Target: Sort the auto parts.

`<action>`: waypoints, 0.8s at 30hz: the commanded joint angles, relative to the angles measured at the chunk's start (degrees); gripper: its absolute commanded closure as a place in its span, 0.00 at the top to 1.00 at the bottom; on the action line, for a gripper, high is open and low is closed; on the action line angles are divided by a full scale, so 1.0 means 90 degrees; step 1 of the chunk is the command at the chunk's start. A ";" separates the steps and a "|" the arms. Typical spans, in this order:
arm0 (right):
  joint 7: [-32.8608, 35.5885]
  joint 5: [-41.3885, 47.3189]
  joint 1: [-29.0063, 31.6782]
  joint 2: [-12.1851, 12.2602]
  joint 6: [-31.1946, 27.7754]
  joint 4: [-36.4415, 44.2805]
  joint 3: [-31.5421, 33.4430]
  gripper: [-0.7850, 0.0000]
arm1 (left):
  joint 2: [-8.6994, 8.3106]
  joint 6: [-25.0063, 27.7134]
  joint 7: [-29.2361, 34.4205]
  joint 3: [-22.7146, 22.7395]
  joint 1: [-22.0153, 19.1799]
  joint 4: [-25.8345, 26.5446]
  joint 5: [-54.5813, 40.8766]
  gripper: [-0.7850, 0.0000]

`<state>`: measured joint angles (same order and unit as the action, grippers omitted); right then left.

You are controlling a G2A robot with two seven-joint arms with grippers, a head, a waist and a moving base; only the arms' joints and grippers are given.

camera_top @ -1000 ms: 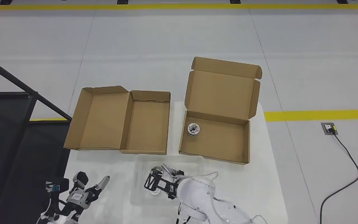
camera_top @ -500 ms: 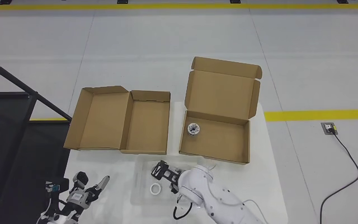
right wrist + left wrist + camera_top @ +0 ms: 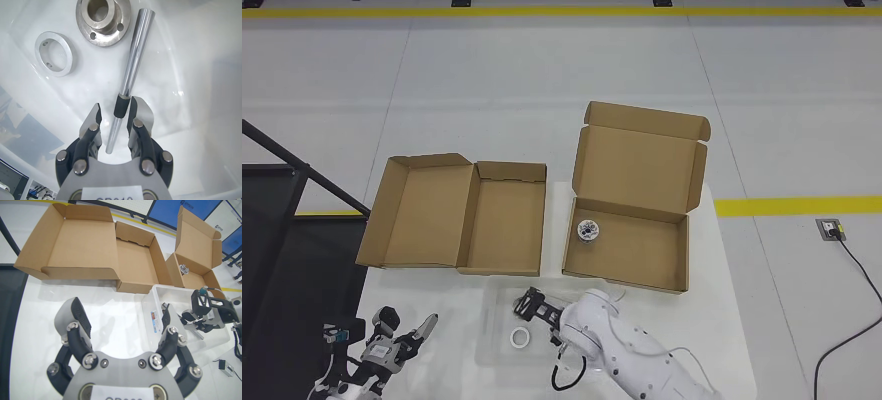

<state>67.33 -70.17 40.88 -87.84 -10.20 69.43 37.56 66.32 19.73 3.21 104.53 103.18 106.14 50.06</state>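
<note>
Right wrist view: the right gripper (image 3: 115, 103) has its jaws spread astride the polished steel rod (image 3: 136, 53) at its black sleeve (image 3: 122, 106), inside the clear plastic bin (image 3: 189, 56); closing unevenly, one pad leading, could roll the slick rod aside. Left wrist view: the left gripper (image 3: 121, 308) hovers spread and empty above the white table (image 3: 47, 306). Top view: beyond the bin, an open brown cardboard box (image 3: 642, 255) holds a small finned metal part (image 3: 588, 231); a pale grey floor (image 3: 542, 80), yellow-lined, surrounds the table

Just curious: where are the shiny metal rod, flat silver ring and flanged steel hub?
Shiny metal rod (image 3: 132, 62): right wrist view, bare shaft.
Flat silver ring (image 3: 68, 56): right wrist view, its band.
Flanged steel hub (image 3: 105, 40): right wrist view, its flange.
</note>
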 commanded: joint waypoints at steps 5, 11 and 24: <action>0.0228 -0.0074 -0.0144 -0.0113 0.0181 -0.0226 -0.0123 0.42 | 0.0000 0.0000 0.0000 0.0000 0.0000 0.0000 0.0000 1.00; 0.0227 -0.0065 -0.0314 -0.0250 0.0213 -0.0491 -0.0246 0.41 | 0.0000 0.0000 0.0000 0.0000 0.0000 0.0000 0.0000 1.00; 0.0257 -0.0035 -0.0560 -0.0499 0.0268 -0.0993 -0.0376 0.00 | 0.0000 0.0000 0.0000 0.0000 0.0000 0.0000 0.0000 1.00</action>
<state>69.80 -70.52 35.92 -92.24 -7.75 60.67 34.16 66.32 19.73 3.21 104.53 103.18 106.14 50.06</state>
